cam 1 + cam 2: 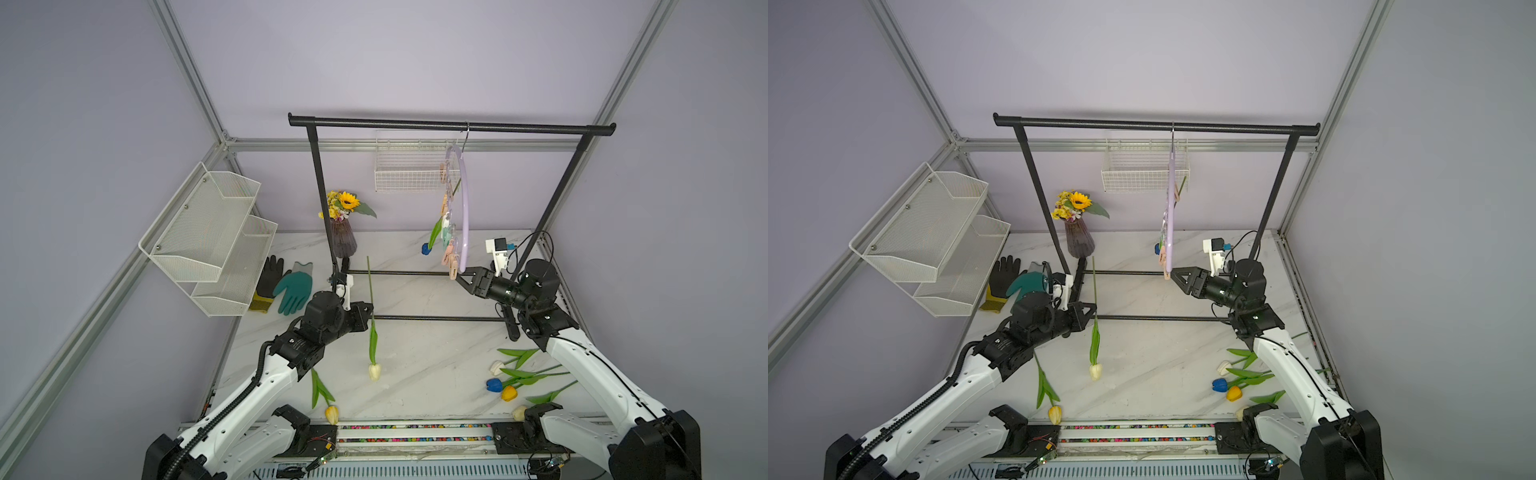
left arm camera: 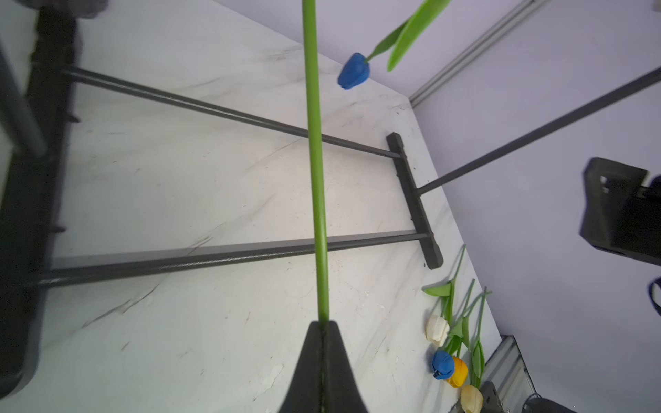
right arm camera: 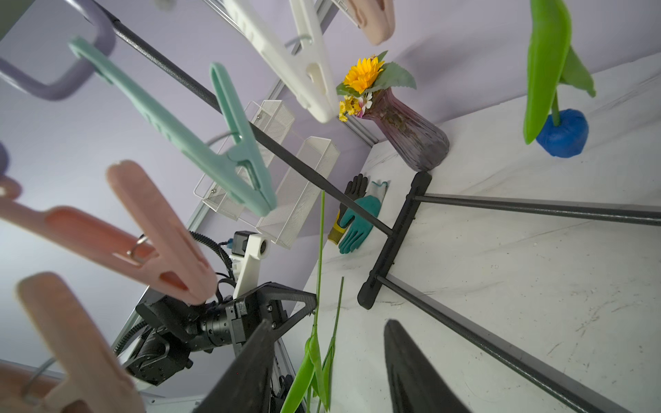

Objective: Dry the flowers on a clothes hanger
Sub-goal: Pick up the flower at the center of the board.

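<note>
My left gripper point(image 1: 371, 309) point(image 2: 323, 323) is shut on the green stem of a cream-white tulip point(image 1: 374, 371) point(image 1: 1095, 371). The tulip hangs head down above the table, its stem point(image 2: 316, 161) pointing up. The lilac clothes hanger point(image 1: 464, 208) point(image 1: 1170, 216) hangs by its hook from the black rack. A blue tulip point(image 1: 426, 248) point(image 3: 563, 134) is clipped to it, head down. My right gripper point(image 1: 461, 276) point(image 3: 329, 323) stands open at the hanger's lower end, beside the peach pegs point(image 3: 161, 232), with nothing between its jaws. A mint peg point(image 3: 229, 153) hangs further up.
Several loose tulips point(image 1: 509, 386) point(image 2: 447, 357) lie at the front right. A yellow one point(image 1: 331, 414) lies by the left arm. The rack's base bars point(image 1: 436, 318) cross the table. A sunflower vase point(image 1: 343, 237), gloves point(image 1: 293, 286), wire shelves point(image 1: 208, 232) and a wall basket point(image 1: 407, 174) stand behind.
</note>
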### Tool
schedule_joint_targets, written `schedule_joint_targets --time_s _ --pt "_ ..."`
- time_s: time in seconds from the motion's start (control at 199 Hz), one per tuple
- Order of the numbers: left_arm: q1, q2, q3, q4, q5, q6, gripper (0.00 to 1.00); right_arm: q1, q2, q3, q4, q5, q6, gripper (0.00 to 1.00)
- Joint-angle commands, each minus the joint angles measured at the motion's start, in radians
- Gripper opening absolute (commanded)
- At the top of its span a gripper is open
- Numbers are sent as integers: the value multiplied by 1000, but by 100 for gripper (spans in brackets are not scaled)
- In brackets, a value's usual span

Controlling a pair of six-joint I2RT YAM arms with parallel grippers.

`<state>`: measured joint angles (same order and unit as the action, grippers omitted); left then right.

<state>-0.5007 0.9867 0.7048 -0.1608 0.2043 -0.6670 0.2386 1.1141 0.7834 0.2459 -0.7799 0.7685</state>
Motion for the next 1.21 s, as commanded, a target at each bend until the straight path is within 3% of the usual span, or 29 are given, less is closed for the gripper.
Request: schedule_joint_targets --time_s 0.0,0.196,0.352,0.699,1.201 --pt "-6 61 -2 313 166 56 0 21 12 -61 276 -36 51 52" --pt "-7 258 71 563 392 41 0 73 52 -127 474 3 86 52" --pt "-7 364 146 670 468 3 0 105 88 -145 553 10 83 52" --pt "-43 414 199 709 476 35 0 108 165 -130 548 65 24 52" --pt "-81 454 232 663 509 78 0 108 233 -69 636 -18 55 49"
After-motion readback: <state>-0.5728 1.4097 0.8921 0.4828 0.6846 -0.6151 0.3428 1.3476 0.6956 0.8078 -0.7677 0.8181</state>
